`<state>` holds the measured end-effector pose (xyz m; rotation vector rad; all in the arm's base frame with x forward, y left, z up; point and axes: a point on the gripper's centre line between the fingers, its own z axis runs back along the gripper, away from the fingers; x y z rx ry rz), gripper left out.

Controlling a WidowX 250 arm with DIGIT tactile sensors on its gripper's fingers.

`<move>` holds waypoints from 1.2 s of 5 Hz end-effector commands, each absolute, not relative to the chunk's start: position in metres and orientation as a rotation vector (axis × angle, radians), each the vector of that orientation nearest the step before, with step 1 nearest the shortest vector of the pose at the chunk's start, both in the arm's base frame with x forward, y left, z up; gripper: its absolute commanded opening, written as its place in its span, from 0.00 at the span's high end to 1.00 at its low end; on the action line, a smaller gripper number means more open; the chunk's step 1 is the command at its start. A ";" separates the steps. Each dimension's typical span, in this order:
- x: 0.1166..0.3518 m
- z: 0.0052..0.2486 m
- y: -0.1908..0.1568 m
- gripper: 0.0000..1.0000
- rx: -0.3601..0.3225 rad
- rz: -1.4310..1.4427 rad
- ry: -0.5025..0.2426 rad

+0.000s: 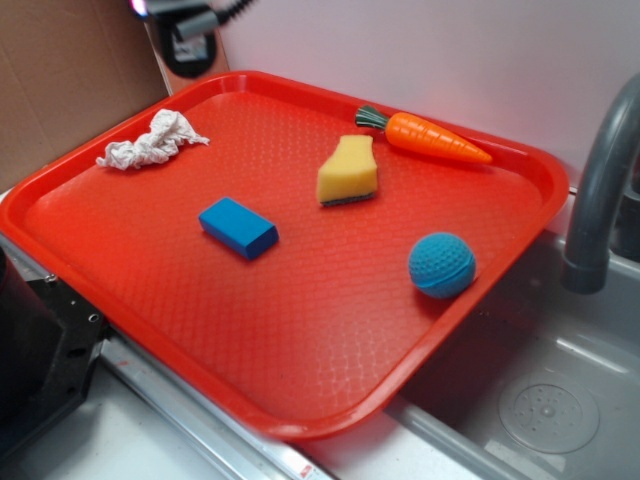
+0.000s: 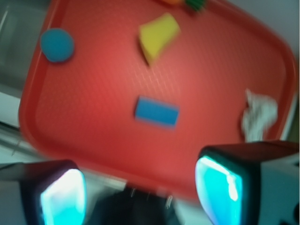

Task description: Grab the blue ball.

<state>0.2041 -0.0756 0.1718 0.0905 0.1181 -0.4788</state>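
Observation:
The blue ball (image 1: 441, 264) is a small teal textured sphere lying near the right edge of the red tray (image 1: 300, 360). In the blurred wrist view it shows at the upper left (image 2: 57, 44). My gripper (image 2: 140, 190) is open and empty, its two cyan-padded fingers (image 2: 63, 197) wide apart at the bottom of the wrist view, high above the tray's edge and far from the ball. In the exterior view only a bit of the arm shows at the top left.
On the tray lie a flat blue block (image 1: 238, 227), a yellow sponge (image 1: 348, 171), a toy carrot (image 1: 425, 136) and a crumpled white cloth (image 1: 152, 140). A grey faucet (image 1: 600, 180) and sink (image 1: 540, 400) stand at the right.

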 end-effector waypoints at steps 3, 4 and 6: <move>0.224 0.180 -0.132 0.00 0.170 -0.972 -0.042; 0.224 0.180 -0.132 0.00 0.170 -0.972 -0.042; 0.265 0.138 -0.109 0.00 0.175 -1.467 -0.224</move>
